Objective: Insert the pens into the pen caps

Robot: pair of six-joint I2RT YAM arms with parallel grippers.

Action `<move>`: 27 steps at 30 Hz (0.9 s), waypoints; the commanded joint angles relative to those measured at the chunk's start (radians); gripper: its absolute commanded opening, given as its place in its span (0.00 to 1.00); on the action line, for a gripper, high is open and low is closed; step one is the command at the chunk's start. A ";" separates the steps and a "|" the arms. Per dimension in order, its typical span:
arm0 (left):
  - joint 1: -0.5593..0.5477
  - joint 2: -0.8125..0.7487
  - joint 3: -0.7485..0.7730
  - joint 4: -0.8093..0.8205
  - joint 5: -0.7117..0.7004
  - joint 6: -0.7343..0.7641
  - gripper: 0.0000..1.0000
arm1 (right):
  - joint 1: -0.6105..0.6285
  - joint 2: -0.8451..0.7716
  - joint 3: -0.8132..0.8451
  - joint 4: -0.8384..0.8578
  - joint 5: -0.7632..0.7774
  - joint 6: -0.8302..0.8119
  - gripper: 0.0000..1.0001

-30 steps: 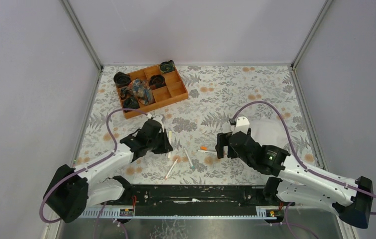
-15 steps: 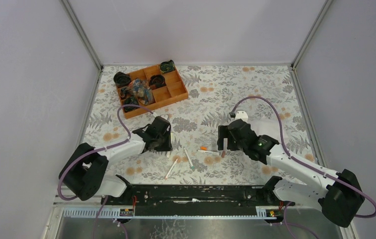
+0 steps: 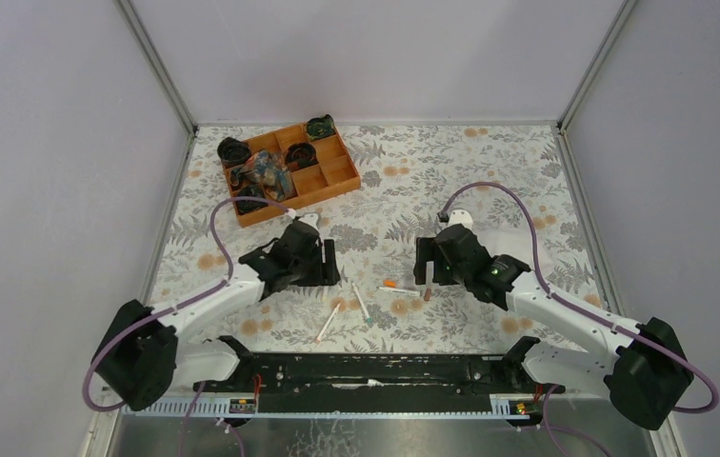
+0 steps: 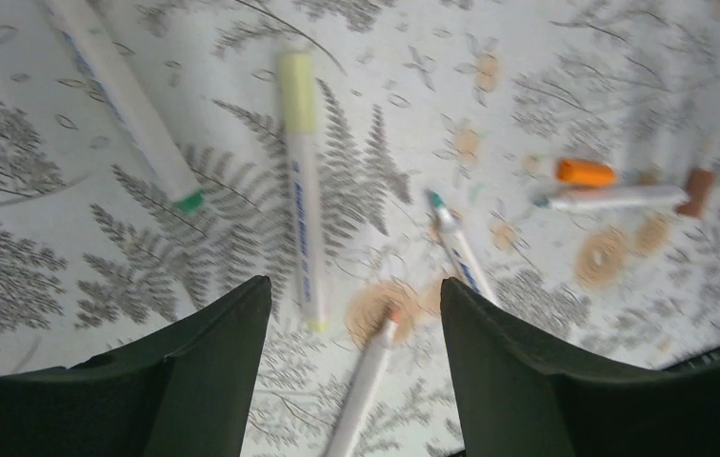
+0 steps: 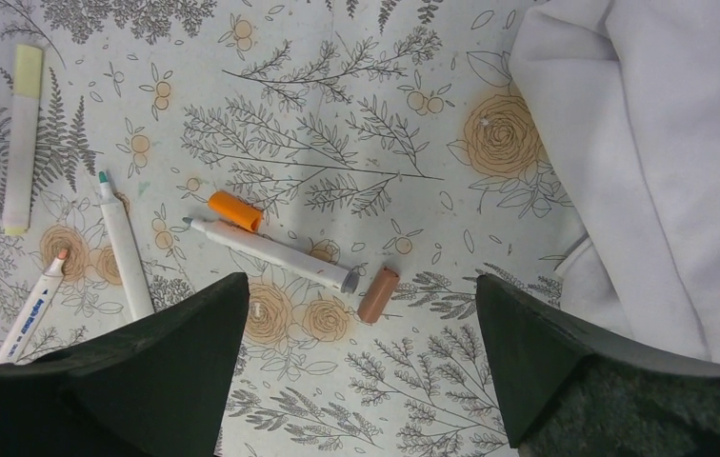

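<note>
White pens (image 3: 329, 323) cluster on the table (image 3: 432, 171), clear of edges.

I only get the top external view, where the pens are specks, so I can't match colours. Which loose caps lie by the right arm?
Observer: An orange cap and a brown cap, near opposite ends of one uncapped pen.
Operator: Any pen already capped?
Observer: One pen with a yellowish cap, lying flat below the open left fingers.
Operator: Tips of the two pens lowest in my view?
Observer: A teal-tipped pen and a pale-orange-tipped pen.
</note>
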 commanded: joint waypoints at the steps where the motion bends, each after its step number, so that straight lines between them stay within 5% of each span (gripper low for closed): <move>1: -0.079 -0.101 -0.012 -0.116 0.004 -0.076 0.65 | -0.010 -0.009 0.033 0.046 -0.016 0.009 0.94; 13: -0.331 -0.202 -0.109 -0.204 -0.020 -0.317 0.58 | -0.011 -0.060 0.005 0.053 -0.033 0.043 0.93; 27: -0.362 -0.132 -0.133 -0.224 -0.096 -0.329 0.54 | -0.010 -0.151 -0.052 0.080 -0.007 0.046 0.93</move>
